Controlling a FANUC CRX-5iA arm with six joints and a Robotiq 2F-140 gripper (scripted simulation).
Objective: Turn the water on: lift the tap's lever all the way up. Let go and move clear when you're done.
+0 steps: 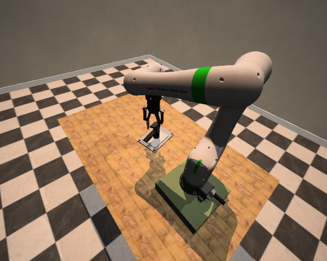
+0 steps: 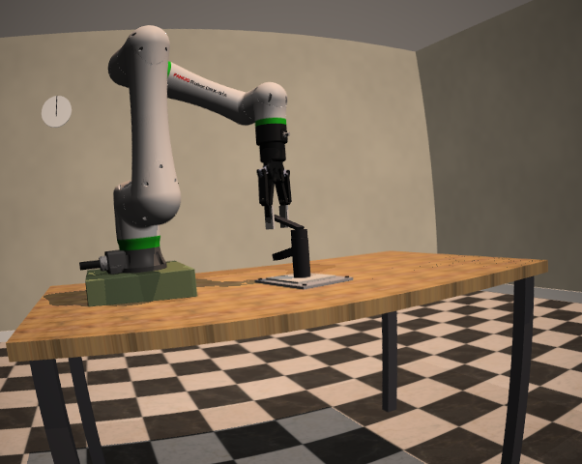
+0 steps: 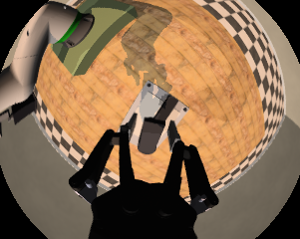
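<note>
A black tap (image 2: 300,251) stands on a grey plate (image 2: 304,284) on the wooden table. Its spout (image 2: 281,254) points to the lower left in the top view. Its lever (image 2: 288,221) sits on top, slanting with its free end a little higher than the hinge. My gripper (image 2: 276,222) hangs straight down over the lever's free end, partly open. One fingertip is on each side of the lever, and I see no grip on it. In the top view the gripper (image 1: 153,123) is just above the tap (image 1: 156,131). In the wrist view the tap (image 3: 152,134) lies between the fingers.
The arm's green base block (image 2: 140,284) sits on the table left of the tap, also seen in the top view (image 1: 192,193). The table edge runs close in front of the plate in the exterior view.
</note>
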